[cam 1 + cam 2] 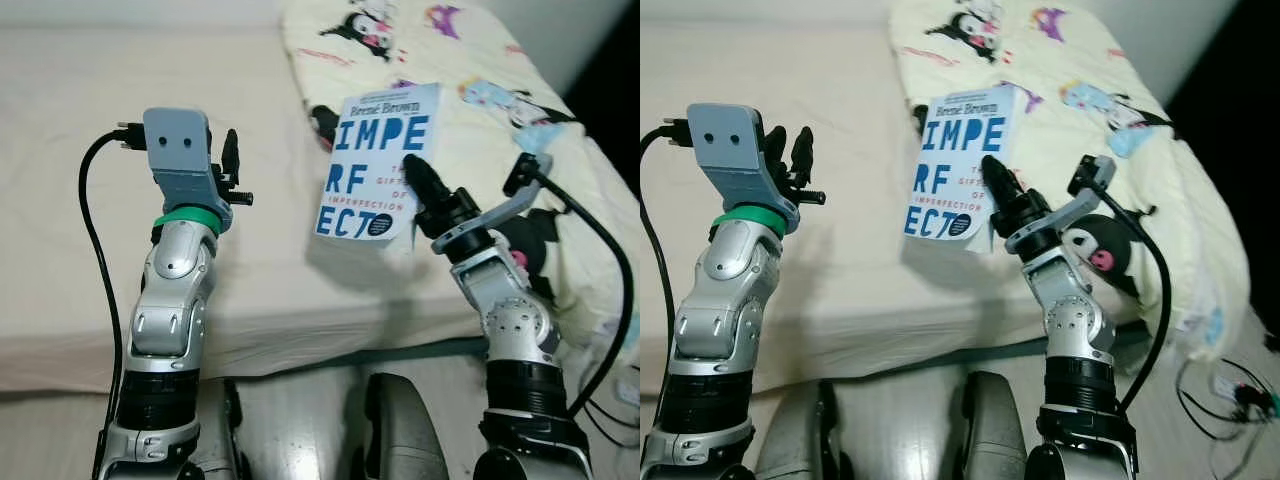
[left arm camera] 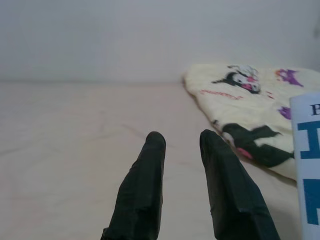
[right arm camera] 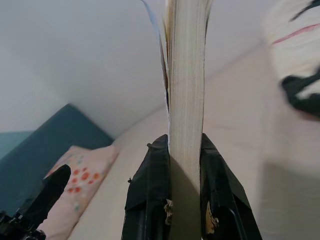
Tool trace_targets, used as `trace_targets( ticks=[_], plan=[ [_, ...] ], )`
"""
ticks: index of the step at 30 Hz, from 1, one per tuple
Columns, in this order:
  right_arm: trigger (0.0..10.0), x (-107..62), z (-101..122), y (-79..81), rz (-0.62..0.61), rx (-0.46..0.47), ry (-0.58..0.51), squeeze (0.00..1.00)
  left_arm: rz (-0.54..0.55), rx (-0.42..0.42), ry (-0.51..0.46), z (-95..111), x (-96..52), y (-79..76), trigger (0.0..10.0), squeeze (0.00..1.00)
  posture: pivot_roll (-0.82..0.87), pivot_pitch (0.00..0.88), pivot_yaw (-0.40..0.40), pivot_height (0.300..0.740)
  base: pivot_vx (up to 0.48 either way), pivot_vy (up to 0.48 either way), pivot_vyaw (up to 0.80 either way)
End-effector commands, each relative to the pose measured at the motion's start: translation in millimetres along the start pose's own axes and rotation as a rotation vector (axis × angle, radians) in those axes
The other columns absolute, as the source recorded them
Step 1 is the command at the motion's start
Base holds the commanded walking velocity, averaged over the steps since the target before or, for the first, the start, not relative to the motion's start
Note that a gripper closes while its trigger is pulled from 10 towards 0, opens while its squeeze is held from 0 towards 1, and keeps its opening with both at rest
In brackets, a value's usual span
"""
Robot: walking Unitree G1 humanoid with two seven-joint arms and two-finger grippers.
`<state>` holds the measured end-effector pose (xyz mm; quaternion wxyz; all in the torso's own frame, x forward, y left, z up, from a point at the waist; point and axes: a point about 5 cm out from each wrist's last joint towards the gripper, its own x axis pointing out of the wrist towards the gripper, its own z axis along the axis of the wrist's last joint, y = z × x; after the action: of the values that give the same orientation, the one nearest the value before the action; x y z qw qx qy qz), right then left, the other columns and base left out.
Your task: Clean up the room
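Above the bed (image 1: 120,250), beside the printed quilt (image 1: 470,60), a paperback book (image 1: 380,165) is held upright by the right end effector (image 1: 420,185), its fingers clamped on the fore-edge of the page block. It is judged light but floppy, with a glossy cover that could slip; a grip nearer the spine would be steadier. The left end effector (image 2: 182,145) is held narrowly parted, empty. The title is partly covered, and the back cover is hidden.
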<state>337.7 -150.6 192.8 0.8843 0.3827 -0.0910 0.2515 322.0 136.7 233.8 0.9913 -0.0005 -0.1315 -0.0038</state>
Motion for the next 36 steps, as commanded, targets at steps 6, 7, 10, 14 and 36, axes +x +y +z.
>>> trace_targets(
  ticks=[6, 7, 10, 14, 36],
  plan=[
    [10.0, -2.3, 3.9, -0.7, 0.011, -0.008, -0.017, 0.0, -0.08, -0.016, 0.034, -7.6, -1.3, -10.7, 10.0, 0.0, -0.01, 0.033, -0.019, 0.569, 0.0, 0.0, 0.0],
    [10.0, -2.0, 3.9, -0.3, 0.013, -0.009, -0.018, 0.0, -0.099, -0.016, 0.034, -8.0, -1.4, -13.0, 10.0, 0.0, -0.01, 0.034, -0.022, 0.569, 0.0, 0.0, 0.0],
    [10.0, -0.2, 4.8, 2.5, 0.017, -0.043, -0.024, 0.0, -0.124, -0.014, 0.03, -9.9, -1.0, -18.4, 10.0, 0.0, -0.01, 0.035, -0.024, 0.569, 0.0, 0.0, 0.0],
    [10.0, -0.6, 4.4, 5.4, 0.028, -0.064, -0.02, 0.0, -0.125, -0.029, 0.026, -10.7, -0.3, -20.2, 10.0, 0.0, -0.01, 0.036, -0.025, 0.569, 0.0, 0.0, 0.0],
    [10.0, 1.3, 4.9, 0.2, -0.017, -0.143, -0.025, 0.0, -0.094, -0.027, 0.05, -17.0, 1.2, -18.3, 10.0, 0.0, -0.02, 0.035, -0.025, 0.604, 0.0, 0.0, 0.0]
  ],
)
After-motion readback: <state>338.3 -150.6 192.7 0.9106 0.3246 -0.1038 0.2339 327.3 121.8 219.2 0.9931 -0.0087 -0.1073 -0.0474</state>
